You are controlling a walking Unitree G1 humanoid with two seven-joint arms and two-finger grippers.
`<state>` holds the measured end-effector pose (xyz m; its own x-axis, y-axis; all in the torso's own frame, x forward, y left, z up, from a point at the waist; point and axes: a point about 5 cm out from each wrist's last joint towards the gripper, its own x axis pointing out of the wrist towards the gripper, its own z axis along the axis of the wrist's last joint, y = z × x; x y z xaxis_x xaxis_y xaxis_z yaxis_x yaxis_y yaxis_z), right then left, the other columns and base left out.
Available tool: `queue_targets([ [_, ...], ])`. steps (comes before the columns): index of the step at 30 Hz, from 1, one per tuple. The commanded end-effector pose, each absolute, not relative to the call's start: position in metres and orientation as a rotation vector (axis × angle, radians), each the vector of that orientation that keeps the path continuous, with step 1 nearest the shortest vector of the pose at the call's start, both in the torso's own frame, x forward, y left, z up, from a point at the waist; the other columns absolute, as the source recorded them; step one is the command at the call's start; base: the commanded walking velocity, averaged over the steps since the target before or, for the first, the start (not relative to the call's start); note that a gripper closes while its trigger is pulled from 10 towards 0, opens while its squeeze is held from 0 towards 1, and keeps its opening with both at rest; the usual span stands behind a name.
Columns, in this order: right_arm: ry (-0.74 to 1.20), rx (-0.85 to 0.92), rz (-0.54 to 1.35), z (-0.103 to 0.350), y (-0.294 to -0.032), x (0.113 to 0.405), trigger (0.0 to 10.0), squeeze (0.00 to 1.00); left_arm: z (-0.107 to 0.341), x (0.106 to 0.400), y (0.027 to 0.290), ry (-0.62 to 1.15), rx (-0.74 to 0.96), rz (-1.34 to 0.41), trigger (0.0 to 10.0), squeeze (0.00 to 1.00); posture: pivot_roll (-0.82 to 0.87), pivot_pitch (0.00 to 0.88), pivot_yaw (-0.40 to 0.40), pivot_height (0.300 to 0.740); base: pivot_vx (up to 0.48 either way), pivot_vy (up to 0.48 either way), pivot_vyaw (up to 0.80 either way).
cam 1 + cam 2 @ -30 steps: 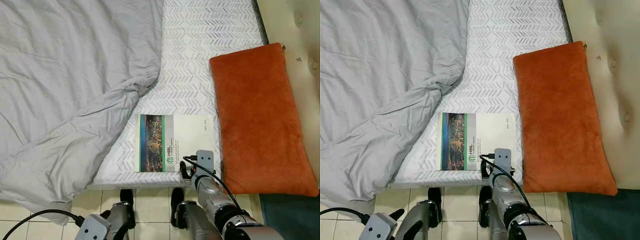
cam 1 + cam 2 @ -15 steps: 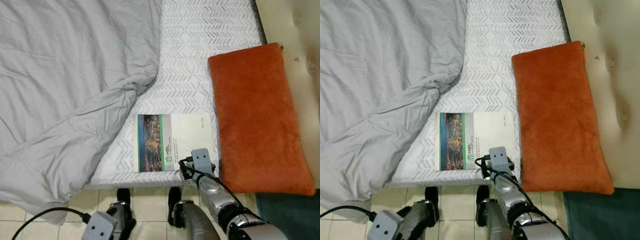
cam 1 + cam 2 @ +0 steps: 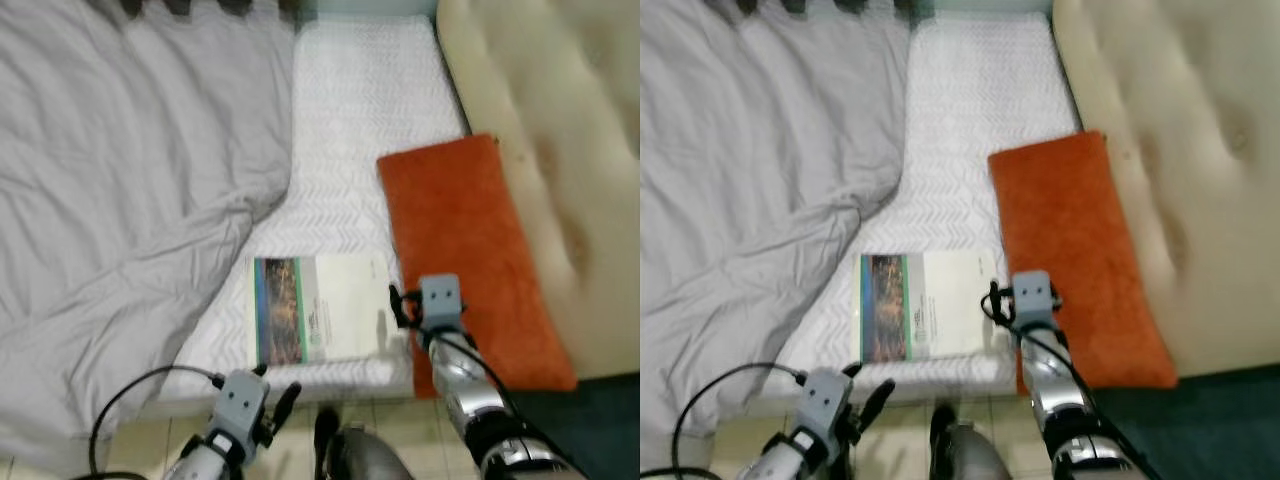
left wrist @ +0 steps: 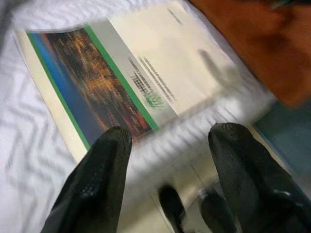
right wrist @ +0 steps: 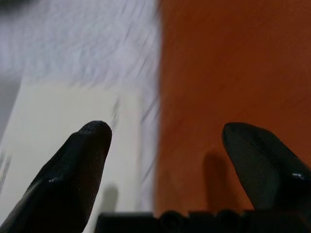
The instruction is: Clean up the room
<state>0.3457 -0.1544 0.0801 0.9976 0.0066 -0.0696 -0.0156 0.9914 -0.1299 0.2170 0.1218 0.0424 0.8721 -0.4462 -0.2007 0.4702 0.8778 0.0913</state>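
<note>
booklet (image 3: 318,322): you have it flat on the bed (image 3: 370,120) by the near edge, between grey duvet (image 3: 120,200) and orange pillow (image 3: 462,250)
long axis: runs left-right across you, picture strip on your left
right pincer (image 5: 167,160): released, straddling the booklet's right edge and the pillow; the nearer one
left pincer (image 4: 167,160): released, off the bed's edge, aimed at the booklet's picture end
</note>
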Motion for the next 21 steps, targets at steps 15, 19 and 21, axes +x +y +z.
queue_targets([
  [15, 0.062, -0.102, -0.095, 0.053, -0.205, 0.288, 10.0, 0.0, 0.067, 0.282, 0.133, 0.052, 0.098, -0.285, 10.0, 0.0, 0.0, 0.0, -0.078, 0.74, 0.0, 0.026, 0.0],
  [19, 0.084, -0.056, -0.049, 0.046, -0.191, 0.28, 10.0, 0.0, 0.065, 0.293, 0.134, 0.077, 0.022, -0.23, 10.0, 0.0, -0.01, 0.0, -0.078, 0.74, 0.0, 0.48, 0.0],
  [21, 0.088, -0.069, -0.043, 0.046, -0.19, 0.28, 10.0, 0.0, 0.062, 0.296, 0.135, 0.094, 0.003, -0.196, 10.0, 0.0, -0.01, 0.0, -0.078, 0.74, 0.0, 0.478, 0.0],
])
